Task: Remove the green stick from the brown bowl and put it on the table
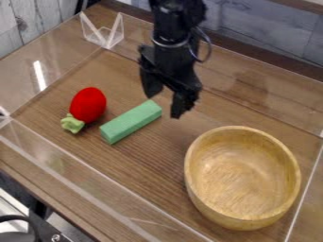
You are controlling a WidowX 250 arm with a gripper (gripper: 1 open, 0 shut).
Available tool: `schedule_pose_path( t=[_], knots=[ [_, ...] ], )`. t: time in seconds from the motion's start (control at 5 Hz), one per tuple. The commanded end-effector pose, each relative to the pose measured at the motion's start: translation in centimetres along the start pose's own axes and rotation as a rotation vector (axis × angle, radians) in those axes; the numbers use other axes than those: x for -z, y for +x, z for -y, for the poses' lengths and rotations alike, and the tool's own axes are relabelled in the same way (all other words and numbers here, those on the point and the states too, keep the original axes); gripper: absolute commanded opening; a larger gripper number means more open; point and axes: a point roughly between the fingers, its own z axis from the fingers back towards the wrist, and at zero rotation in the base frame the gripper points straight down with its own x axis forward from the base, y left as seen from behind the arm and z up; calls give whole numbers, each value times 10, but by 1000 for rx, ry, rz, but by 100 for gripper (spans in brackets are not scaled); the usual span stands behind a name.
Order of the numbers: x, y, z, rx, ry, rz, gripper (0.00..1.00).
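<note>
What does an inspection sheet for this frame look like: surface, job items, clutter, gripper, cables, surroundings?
Surface: brown wood-grain table with dark streaks, no spills seen.
Job's things: green stick lies flat on the table, outside the brown bowl; the bowl looks empty.
Clutter: red round toy with a small green stub, left of the stick and apart from it.
Gripper: gripper open, pointing down just above the stick's far end, holding nothing.
Cables: dark cable running along the arm; nothing seen on the table.
Surroundings: low clear acrylic walls edge the table; a clear bracket-like piece stands at the back.
</note>
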Motion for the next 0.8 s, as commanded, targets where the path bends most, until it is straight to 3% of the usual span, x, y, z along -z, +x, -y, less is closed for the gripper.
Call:
schedule_pose_path(
  t=[0.0,0.4,0.6],
  knots=[
    [-3,18,-15,0,-3,60,100],
    [-8,16,-10,12,-33,65,100],
    [-5,13,-8,-55,-38,62,100]
  ],
)
